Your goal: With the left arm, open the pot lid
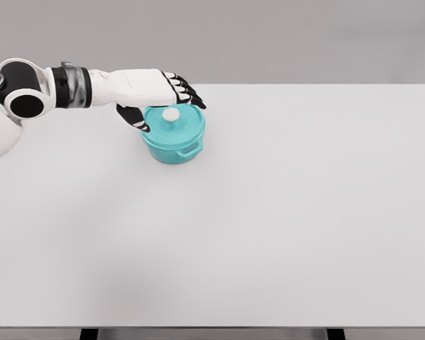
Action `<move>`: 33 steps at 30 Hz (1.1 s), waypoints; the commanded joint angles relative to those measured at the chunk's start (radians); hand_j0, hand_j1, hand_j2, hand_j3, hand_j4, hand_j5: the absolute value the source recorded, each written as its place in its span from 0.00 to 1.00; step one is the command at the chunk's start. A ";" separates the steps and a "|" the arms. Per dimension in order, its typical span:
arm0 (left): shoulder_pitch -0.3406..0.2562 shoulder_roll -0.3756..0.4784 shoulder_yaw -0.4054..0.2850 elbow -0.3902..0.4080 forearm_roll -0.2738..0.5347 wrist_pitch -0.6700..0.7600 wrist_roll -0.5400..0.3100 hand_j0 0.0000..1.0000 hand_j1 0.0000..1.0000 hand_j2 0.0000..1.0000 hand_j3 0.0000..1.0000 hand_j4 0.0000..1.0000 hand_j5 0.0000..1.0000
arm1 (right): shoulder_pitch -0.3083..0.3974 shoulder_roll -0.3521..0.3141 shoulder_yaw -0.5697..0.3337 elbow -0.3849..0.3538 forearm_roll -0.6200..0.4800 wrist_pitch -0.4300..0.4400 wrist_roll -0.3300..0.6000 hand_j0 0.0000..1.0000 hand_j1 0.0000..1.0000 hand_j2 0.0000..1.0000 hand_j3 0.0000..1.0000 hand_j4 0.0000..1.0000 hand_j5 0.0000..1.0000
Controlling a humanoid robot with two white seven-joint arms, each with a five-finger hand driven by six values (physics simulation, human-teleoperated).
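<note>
A teal pot [173, 145] stands on the white table [269, 212], left of the middle and toward the back. Its teal lid [178, 122] sits on top with a white knob [171, 114] at the centre. My left hand [163, 106] hovers over the pot's back-left side. Its fingers [188, 91] reach over the lid's far rim and the thumb [133, 118] hangs beside the pot's left wall. The fingers are spread and hold nothing; the knob lies uncovered between them. The left arm [64, 88] comes in from the upper left.
The table's far edge runs just behind the pot, and its front edge lies at the bottom of the picture. Nothing else stands on the table.
</note>
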 commanded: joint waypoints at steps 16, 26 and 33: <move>-0.012 -0.082 0.000 0.129 -0.120 0.003 0.001 0.86 0.86 0.86 0.86 0.86 0.86 | 0.000 0.000 0.000 0.000 0.000 0.000 0.000 1.00 1.00 1.00 1.00 1.00 1.00; -0.012 -0.102 -0.008 0.155 -0.136 0.003 0.001 0.84 0.84 0.84 0.84 0.84 0.84 | 0.000 0.000 0.000 0.000 0.000 0.000 0.000 1.00 1.00 1.00 1.00 1.00 1.00; -0.026 -0.128 -0.008 0.209 -0.173 0.003 0.001 0.84 0.84 0.84 0.84 0.84 0.84 | 0.000 0.000 0.000 0.000 0.000 0.000 0.000 1.00 1.00 1.00 1.00 1.00 1.00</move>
